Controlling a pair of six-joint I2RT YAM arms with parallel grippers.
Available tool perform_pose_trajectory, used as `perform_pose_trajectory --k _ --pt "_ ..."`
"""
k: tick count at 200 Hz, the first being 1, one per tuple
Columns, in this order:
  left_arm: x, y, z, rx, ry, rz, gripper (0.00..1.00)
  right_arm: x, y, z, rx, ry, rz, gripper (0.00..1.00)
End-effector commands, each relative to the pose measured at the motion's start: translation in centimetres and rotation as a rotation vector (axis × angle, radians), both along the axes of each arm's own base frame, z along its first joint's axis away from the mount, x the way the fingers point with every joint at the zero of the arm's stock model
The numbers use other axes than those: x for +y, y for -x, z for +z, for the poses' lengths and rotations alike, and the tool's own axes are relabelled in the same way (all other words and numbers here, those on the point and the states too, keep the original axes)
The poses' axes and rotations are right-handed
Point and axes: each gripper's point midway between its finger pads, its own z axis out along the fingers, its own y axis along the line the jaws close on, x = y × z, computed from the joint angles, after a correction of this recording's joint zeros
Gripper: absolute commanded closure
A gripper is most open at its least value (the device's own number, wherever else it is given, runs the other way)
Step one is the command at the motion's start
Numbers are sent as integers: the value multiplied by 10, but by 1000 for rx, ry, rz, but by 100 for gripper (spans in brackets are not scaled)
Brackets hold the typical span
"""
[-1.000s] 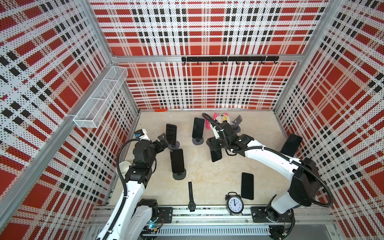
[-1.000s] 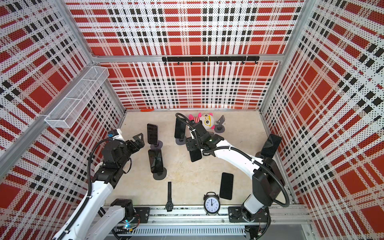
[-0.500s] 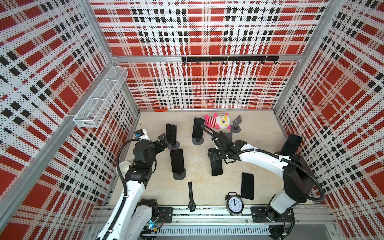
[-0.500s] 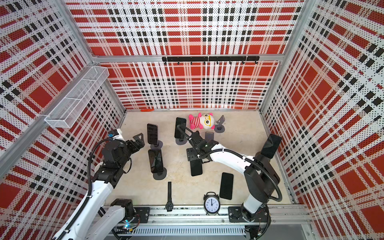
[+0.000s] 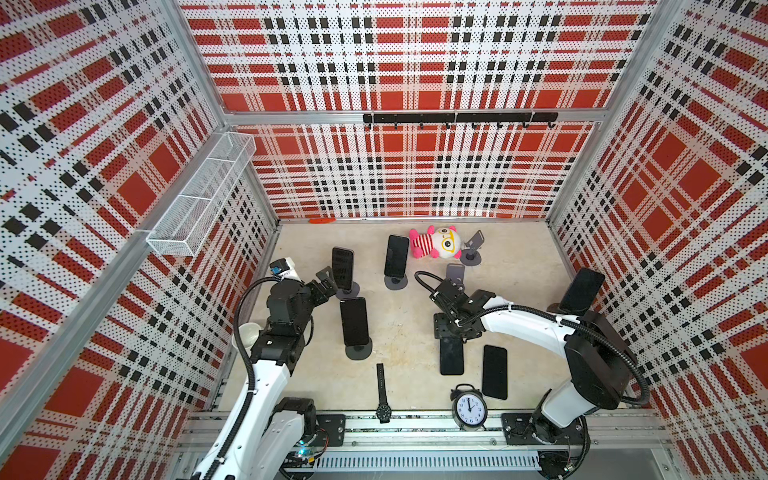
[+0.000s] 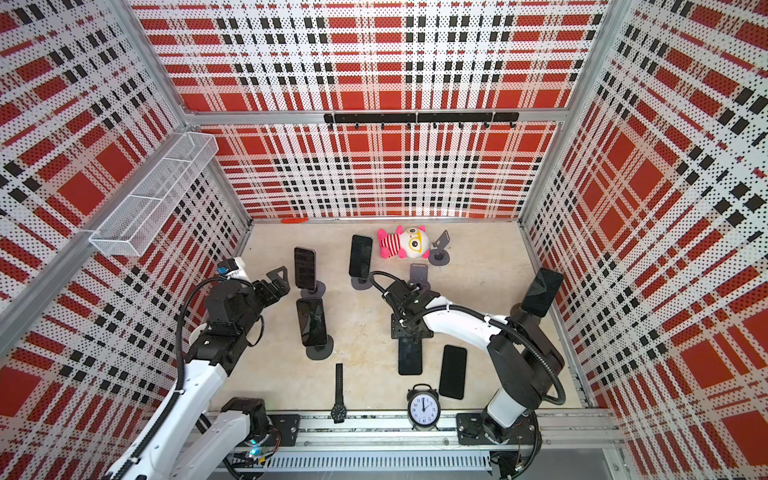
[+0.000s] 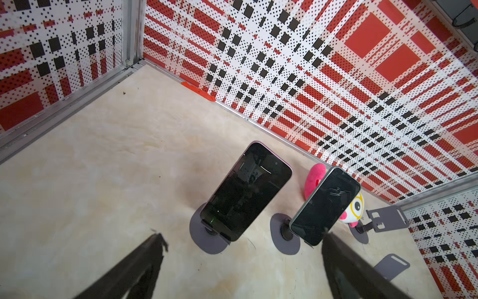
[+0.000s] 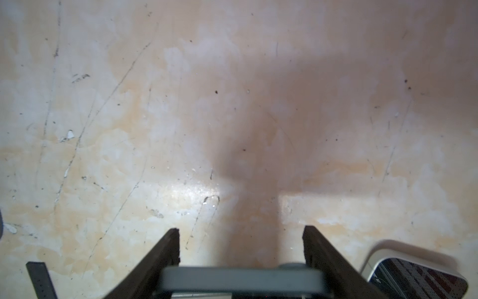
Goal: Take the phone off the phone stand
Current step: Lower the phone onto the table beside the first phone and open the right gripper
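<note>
One flat, dark, rectangular phone (image 5: pixel 451 357).

Dark phone (image 5: pixel 451 356) near-flat, apart from the empty grey stand (image 5: pixel 456 272) behind it.

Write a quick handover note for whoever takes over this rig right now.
Left gripper: open, empty, facing a phone on stand.
Right gripper: holding a phone, low at the table; contact unclear.
Done: flat phone lies on the table; two empty stands.
Left: release held phone; lift the phone on stand and three other phones off theirs.
</note>
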Motion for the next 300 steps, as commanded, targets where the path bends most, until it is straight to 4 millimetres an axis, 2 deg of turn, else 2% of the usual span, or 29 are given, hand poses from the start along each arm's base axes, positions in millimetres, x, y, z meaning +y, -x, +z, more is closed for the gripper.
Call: perform_pose_trajectory --k 1,25,50,131,178,235,274,300 --pt "-2 -1 4 -19 -9 -11 2 -10 7 2 5 20 -48 47" --pt "-3 -1 5 -20 -9 -13 2 -18 9 -1 6 54 -53 46" --pt "-6 -2 4 -15 -12 -21 2 -15 9 -5 1 32 -59 46" --pt "-7 -2 2 -1 -37 -21 2 -22 21 -36 71 64 -93 45" --pt "-7 -2 3 -4 -34 -25 2 -33 24 -40 70 96 -140 45" --pt "-9 -1 3 -7 -34 -29 2 -34 21 -48 75 122 -154 40" --pt "-9 -1 4 -11 -34 -28 2 -36 17 -51 59 141 -161 32" --pt "-9 0 6 -15 -33 -28 2 -39 17 -54 60 161 -164 32"
